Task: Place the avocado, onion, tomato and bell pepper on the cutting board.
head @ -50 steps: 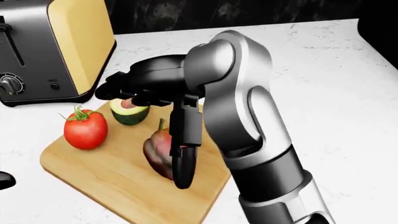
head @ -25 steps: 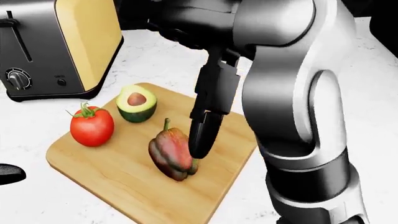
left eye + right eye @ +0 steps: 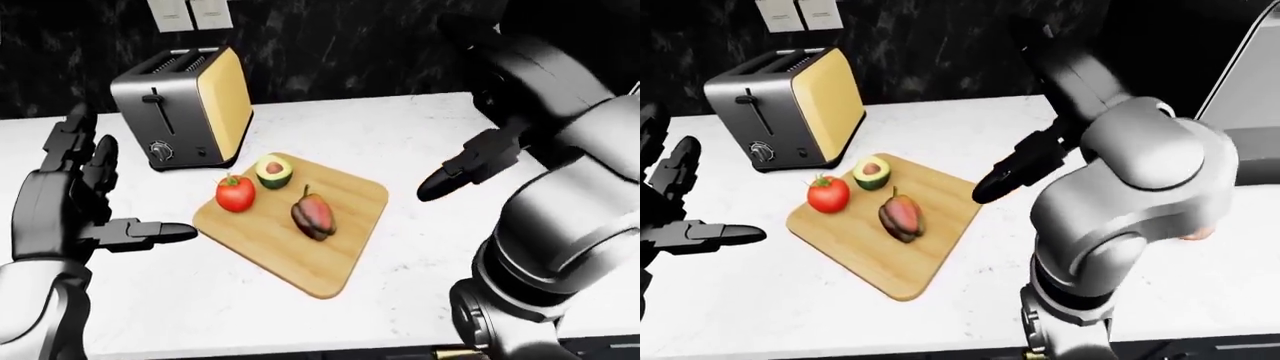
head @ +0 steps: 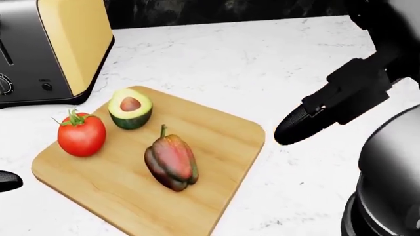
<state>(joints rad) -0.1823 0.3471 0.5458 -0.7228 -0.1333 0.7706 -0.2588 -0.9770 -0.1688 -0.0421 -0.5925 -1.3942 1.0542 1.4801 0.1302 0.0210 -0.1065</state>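
Withdrawn rightward — right hand clear of bell pepper, empty.

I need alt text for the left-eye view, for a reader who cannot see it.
A wooden cutting board on a white counter holds a tomato, an avocado half and a dark red bell pepper. An open left robot hand and the right robot hand hang on either side; a toaster stands behind.

Left robot hand raised, fingers spread; right robot hand aloft, empty, fingers extended
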